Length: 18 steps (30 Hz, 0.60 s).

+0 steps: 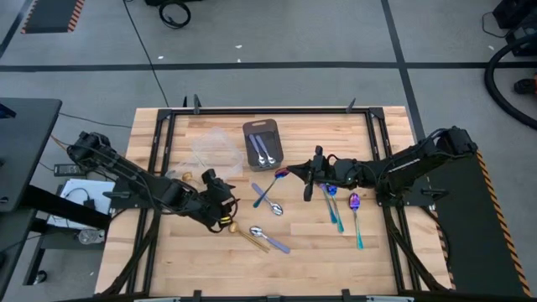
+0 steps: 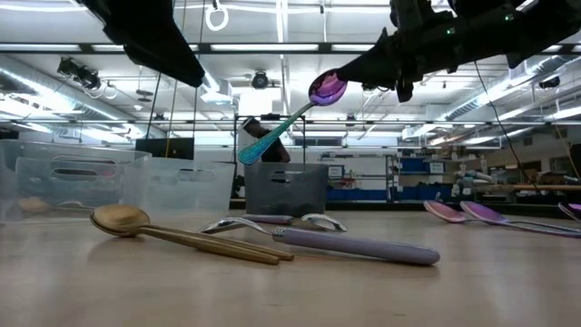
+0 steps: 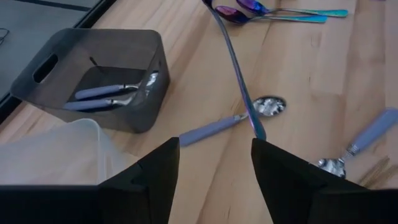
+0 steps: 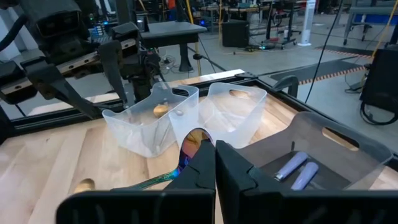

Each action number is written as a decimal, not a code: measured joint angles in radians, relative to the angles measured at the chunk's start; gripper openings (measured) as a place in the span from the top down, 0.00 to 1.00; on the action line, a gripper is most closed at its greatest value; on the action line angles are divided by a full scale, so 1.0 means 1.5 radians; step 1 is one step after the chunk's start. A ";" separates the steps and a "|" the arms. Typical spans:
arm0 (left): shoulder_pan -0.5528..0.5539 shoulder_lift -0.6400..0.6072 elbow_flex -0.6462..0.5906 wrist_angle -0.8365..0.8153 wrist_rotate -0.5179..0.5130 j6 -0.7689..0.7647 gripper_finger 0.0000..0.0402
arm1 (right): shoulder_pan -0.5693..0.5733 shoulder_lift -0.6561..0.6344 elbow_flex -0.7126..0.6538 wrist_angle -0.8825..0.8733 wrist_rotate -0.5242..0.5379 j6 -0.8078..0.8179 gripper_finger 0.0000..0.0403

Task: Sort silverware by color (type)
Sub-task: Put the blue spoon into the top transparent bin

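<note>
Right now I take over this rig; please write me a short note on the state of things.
Right gripper: shut on an iridescent spoon, held above the table.
Left gripper: open and empty, near the gold spoon.
Done: two lilac-handled spoons lie in the grey tray.
Left: three iridescent spoons near the right arm, lilac-handled spoons mid-table, gold spoon.

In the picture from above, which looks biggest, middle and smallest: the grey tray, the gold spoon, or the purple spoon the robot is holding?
1. Grey tray, clearly largest.
2. Gold spoon and the purple spoon held by the right gripper look about the same length; I can't rank them.
</note>
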 joint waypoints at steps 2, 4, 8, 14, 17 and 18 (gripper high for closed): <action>0.001 0.000 0.000 0.010 -0.002 0.003 0.47 | 0.000 0.000 0.000 0.000 0.000 -0.001 0.99; 0.005 0.000 0.000 0.027 -0.004 0.015 0.45 | 0.000 0.000 0.000 0.000 0.000 -0.003 0.99; 0.017 0.000 0.000 0.062 -0.003 0.027 0.37 | 0.000 0.000 0.000 0.000 0.000 -0.008 0.99; 0.053 0.025 0.000 0.110 0.043 0.038 0.29 | 0.000 0.000 0.000 0.038 0.000 -0.046 0.99; 0.071 0.046 0.000 0.122 0.049 0.056 0.29 | -0.001 0.000 0.000 0.056 0.001 -0.069 0.99; 0.075 0.052 -0.001 0.121 0.049 0.056 0.29 | -0.002 0.000 0.001 0.063 0.001 -0.071 0.99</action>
